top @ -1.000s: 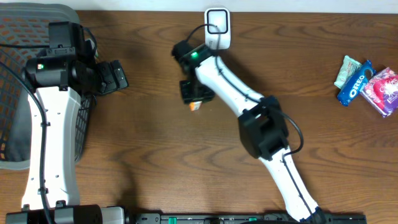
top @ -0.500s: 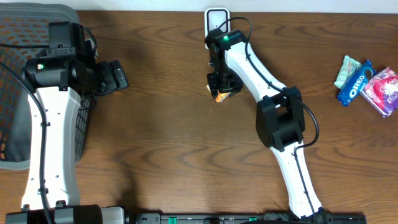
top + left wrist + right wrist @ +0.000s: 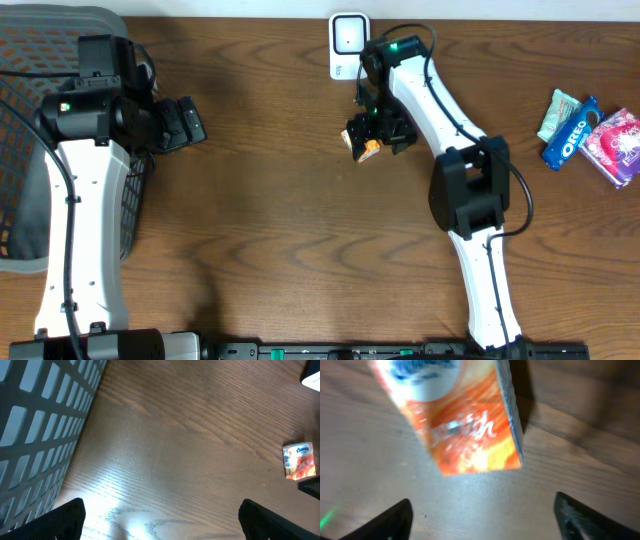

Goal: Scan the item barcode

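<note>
I have the right tool (image 3: pixel 482 517) spread wide, pinching nothing; the orange tissue pack (image 3: pixel 460 425) is dropping, tilted in the air, just ahead of its fingertips, touching neither. It is near the white scanner (image 3: pixel 347 44), apart from it. My left tool (image 3: pixel 160 520) is also spread and empty, well apart from it, beside the basket (image 3: pixel 20 150).
</note>
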Controlling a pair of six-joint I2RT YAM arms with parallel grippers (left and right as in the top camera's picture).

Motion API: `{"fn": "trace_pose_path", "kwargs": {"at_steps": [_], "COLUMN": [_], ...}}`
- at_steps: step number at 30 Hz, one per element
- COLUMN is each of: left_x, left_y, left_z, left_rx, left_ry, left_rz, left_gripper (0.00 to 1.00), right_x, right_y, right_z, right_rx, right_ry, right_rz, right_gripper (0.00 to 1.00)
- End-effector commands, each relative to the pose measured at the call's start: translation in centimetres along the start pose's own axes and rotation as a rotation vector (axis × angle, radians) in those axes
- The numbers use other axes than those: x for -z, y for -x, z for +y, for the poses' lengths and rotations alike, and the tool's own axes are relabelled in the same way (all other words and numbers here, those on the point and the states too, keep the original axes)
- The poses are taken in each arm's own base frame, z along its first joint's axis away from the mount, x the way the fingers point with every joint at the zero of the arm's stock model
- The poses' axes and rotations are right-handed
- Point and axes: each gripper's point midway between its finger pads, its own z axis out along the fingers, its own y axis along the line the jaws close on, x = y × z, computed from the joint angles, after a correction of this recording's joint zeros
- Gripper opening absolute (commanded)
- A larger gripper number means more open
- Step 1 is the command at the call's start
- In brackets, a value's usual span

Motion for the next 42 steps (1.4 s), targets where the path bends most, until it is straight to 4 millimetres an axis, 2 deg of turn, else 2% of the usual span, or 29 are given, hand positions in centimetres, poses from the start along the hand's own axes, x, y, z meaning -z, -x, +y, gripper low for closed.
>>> {"fn": "trace_pose_path", "kwargs": {"at_steps": [1, 4, 8, 9, 13, 18, 21, 23, 26, 29, 31, 33, 35, 38, 41, 42], "left_x": [0.1, 0.1, 0.1, 0.1, 0.1, 0.1, 0.1, 0.1, 0.1, 0.1, 0.1, 0.1, 0.1, 0.1, 0.1, 0.1], "left_y": [0.0, 0.0, 0.0, 0.0, 0.0, 0.0, 0.0, 0.0, 0.0, 0.0, 0.0, 0.0, 0.0, 0.0, 0.0, 0.0], "left_z": [0.2, 0.2, 0.2, 0.2, 0.2, 0.2, 0.2, 0.2, 0.2, 0.2, 0.2, 0.2, 0.2, 0.2, 0.2, 0.2], "left_rx": [-0.003, -0.003, -0.003, -0.003, -0.003, -0.003, -0.003, -0.003, -0.003, -0.003, -0.003, -0.003, -0.003, -0.003, -0.003, -0.003], "left_ry": [0.010, 0.010, 0.010, 0.010, 0.010, 0.010, 0.010, 0.010, 0.010, 0.010, 0.010, 0.010, 0.010, 0.010, 0.010, 0.010], "left_rz": [-0.002, -0.002, -0.002, -0.002, -0.002, -0.002, -0.002, -0.002, -0.002, -0.002, -0.002, -0.002, -0.002, -0.002, -0.002, -0.002], "left_gripper": [0.98, 0.98, 0.98, 0.98, 0.98, 0.98, 0.98, 0.98, 0.98, 0.98, 0.98, 0.98, 0.98, 0.98, 0.98, 0.98], "right_x": [5.1, 5.6, 3.6, 2.5, 0.6, -1.0, -2.1, -2.6, -2.5, -2.7, -3.2, -4.6, -5.7, -7.4, -7.6, -7.4], "right_y": [1.2, 2.7, 3.9, 4.3, 4.6, 4.9, 4.9, 4.6, 4.2, 4.0, 3.9, 3.5, 3.3, 2.8, 2.5, 2.5], "right_z": [0.1, 0.1, 0.2, 0.5, 1.5, 1.5, 1.2, 1.3, 2.3, 3.0, 3.1, 2.9, 2.8, 2.9, 3.7, 4.1], "right_rx": [0.045, 0.112, 0.144, 0.141, 0.136, 0.131, 0.122, 0.108, 0.109, 0.112, 0.112, 0.086, 0.052, 0.008, 0.002, -0.005], "right_ry": [-0.035, -0.037, -0.001, 0.045, 0.153, 0.175, 0.175, 0.187, 0.250, 0.287, 0.287, 0.287, 0.288, 0.311, 0.361, 0.388], "right_rz": [-0.174, -0.235, -0.227, -0.213, -0.180, -0.154, -0.132, -0.111, -0.098, -0.089, -0.083, -0.058, -0.040, -0.016, -0.004, -0.002], "right_gripper": [0.87, 0.77, 0.58, 0.53, 0.51, 0.45, 0.35, 0.23, 0.15, 0.15, 0.18, 0.24, 0.24, 0.15, 0.02, 0.01]}}
